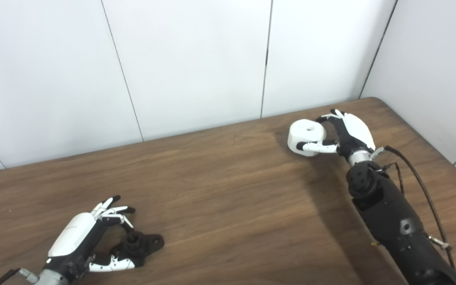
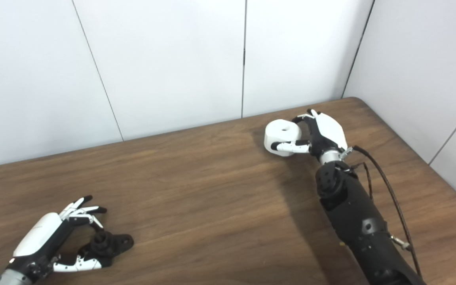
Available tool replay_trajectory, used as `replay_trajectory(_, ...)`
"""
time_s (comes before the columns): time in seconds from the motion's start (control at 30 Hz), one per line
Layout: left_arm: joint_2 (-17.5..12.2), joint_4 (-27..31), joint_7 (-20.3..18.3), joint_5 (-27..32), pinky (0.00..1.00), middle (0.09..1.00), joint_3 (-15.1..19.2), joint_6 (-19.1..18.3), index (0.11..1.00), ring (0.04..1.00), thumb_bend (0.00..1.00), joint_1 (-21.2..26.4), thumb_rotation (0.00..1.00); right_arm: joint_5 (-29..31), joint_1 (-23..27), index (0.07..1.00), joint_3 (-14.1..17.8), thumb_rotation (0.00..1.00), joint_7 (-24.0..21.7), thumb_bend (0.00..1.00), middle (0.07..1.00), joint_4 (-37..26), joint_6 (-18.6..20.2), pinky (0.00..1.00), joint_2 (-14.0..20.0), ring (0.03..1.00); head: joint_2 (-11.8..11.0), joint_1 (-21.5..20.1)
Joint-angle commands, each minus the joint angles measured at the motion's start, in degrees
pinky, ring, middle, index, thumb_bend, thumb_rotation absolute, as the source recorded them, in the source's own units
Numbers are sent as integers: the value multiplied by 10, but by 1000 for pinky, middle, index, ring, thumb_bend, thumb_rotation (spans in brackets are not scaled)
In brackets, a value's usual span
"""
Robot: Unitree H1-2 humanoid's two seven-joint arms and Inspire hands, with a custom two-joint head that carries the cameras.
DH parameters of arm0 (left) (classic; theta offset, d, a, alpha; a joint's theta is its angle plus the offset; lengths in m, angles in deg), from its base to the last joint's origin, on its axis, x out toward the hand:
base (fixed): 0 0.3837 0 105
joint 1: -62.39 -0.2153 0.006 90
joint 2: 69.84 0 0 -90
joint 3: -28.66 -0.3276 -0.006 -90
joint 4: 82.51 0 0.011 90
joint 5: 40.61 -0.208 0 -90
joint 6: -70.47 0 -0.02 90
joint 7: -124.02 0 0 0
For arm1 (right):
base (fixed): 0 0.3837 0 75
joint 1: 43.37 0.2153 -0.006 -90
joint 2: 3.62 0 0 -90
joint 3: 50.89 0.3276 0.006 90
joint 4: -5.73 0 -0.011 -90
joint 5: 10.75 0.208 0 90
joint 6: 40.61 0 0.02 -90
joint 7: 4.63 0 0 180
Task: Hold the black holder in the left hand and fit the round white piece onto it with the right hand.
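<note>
Left robot hand down low at the near left of the brown surface, palm turned inward, white back facing up and left. Fingers fanned above the black holder, thumb tucked in under its near side. Looks cupped loosely around the holder rather than clamped; cannot tell for sure whether gripping or merely touching. Holder resting on the surface, round knob up, flat base with a hole poking out to the right.

Over at the far right, near the corner by the wall panels: right robot hand reached well forward, black forearm stretched diagonally from the bottom right edge, cable looping alongside. Wrapped on the round white piece, thumb across its near side, fingers curling over the far edge. Piece tilted a little, centre hole facing up, seemingly just clear of the surface, shadow beneath. Well apart from the holder, a stretch of the surface between them.
</note>
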Motion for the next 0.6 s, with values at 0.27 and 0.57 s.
replay_trajectory(0.27,-13,13,-3,4,1000,834,9,6,483,1000,519,10,40,-7,26,732,-3,496,8,912,940,-10,-5,1000,20,1000,1,-3)
replay_trajectory(0.57,-12,18,-7,8,1000,837,12,1,483,1000,519,11,40,-10,24,726,-7,505,9,902,936,-13,3,1000,23,1000,2,-4)
